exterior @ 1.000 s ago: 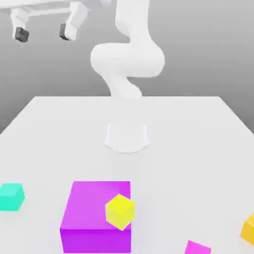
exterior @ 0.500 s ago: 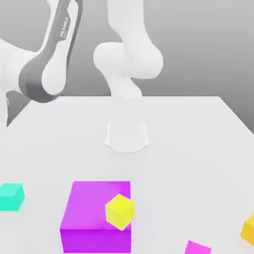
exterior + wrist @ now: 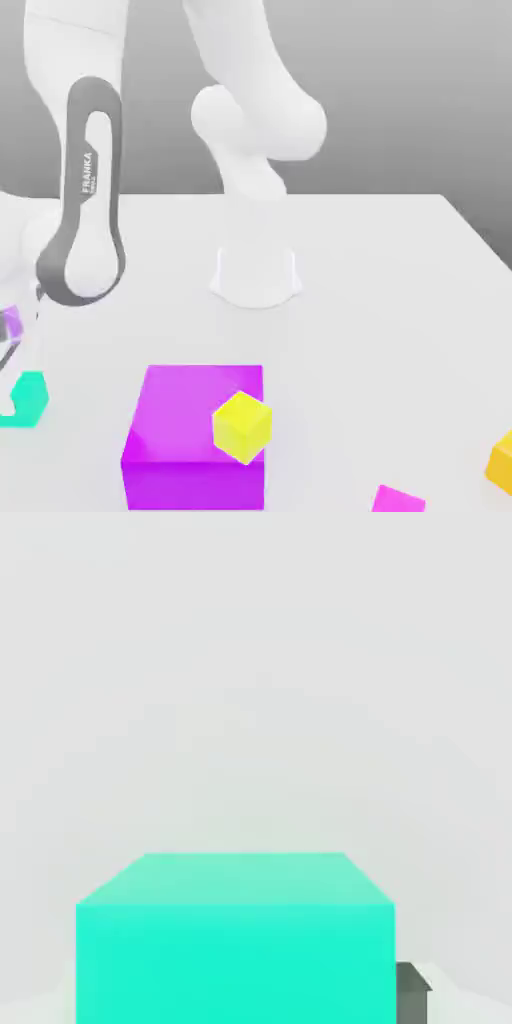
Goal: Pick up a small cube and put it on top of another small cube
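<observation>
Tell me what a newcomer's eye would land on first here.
Probably the big purple block near the exterior view's bottom, with a tilted yellow cube overlapping its right side in that picture. Next, perhaps, the turquoise cube, large in the hand view and at the exterior view's lower left.

On the desk [image 3: 380,310], seen in the exterior view, the block [image 3: 175,415] lies in front of the arm's base [image 3: 256,280]. The middle cube [image 3: 242,427] overlaps the block's right side; whether it rests there is unclear. The left cube [image 3: 32,400] sits at the exterior view's left edge, the right cube [image 3: 502,465] at its right, the front cube [image 3: 398,500] between block and right cube, nearer the viewer.
</observation>
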Controlling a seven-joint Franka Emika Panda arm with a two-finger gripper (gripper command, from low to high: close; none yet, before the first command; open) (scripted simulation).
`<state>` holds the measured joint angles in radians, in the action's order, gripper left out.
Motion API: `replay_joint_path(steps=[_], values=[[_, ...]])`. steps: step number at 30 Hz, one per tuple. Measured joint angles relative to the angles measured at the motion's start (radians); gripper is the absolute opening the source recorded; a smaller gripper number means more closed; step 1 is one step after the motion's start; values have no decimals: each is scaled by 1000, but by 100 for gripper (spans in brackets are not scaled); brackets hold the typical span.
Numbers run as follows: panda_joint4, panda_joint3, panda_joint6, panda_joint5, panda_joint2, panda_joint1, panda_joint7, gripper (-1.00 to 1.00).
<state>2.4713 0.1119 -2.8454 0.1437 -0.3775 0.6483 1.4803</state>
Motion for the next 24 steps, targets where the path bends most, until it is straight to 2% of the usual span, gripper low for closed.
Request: replay_joint_path(steps=[5, 9, 16, 18, 21, 22, 24], values=[[26, 20, 135, -69, 164, -47, 57, -100], [19, -76, 245, -111, 273, -163, 119, -100], [2, -219, 435, -122, 445, -462, 187, -100], [8, -235, 428, -129, 441, -489, 202, -100], [32, -235, 324, -147, 361, -492, 218, -100], [36, -236, 303, -150, 344, -492, 221, 100], [36, -236, 303, -150, 344, -492, 221, 100]])
